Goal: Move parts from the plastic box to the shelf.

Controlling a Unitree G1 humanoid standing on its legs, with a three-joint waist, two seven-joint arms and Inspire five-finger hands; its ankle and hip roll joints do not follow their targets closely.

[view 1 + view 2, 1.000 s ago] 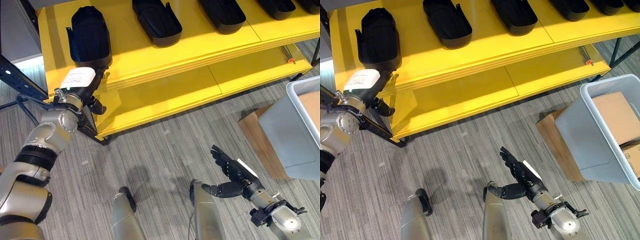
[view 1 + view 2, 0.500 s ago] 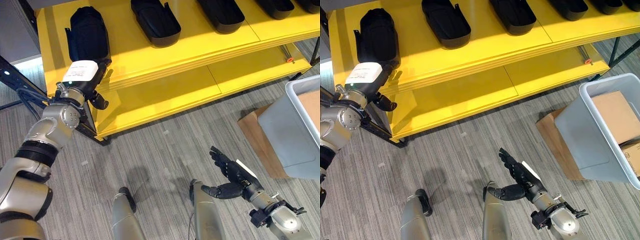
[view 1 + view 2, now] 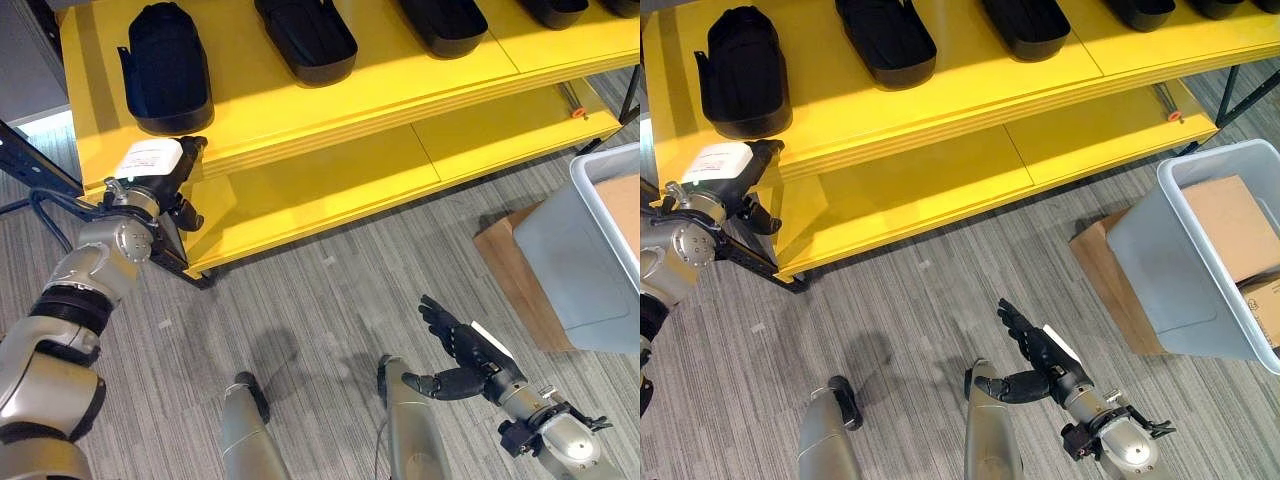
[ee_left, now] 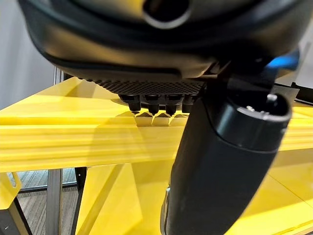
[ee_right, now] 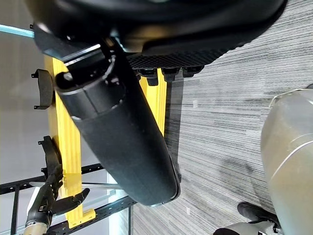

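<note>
The left hand (image 3: 158, 170) hung just off the front edge of the yellow shelf (image 3: 300, 110), below the leftmost black part (image 3: 162, 66), which lay on the upper board apart from the hand; its fingers were straight and it held nothing. More black parts (image 3: 305, 38) sat in a row along that board. The right hand (image 3: 462, 352) hovered high over the grey floor (image 3: 320, 300), fingers spread and empty. The plastic box (image 3: 1210, 260) stood at the right, beside brown cardboard (image 3: 1110, 280)

Workshop or warehouse-type space: yellow metal two-tier shelf (image 3: 330, 130) holding rows of black moulded plastic parts (image 3: 165, 65), grey striped carpet floor (image 3: 320, 310), grey plastic box (image 3: 1200, 270) on flattened brown cardboard (image 3: 1110, 280).
</note>
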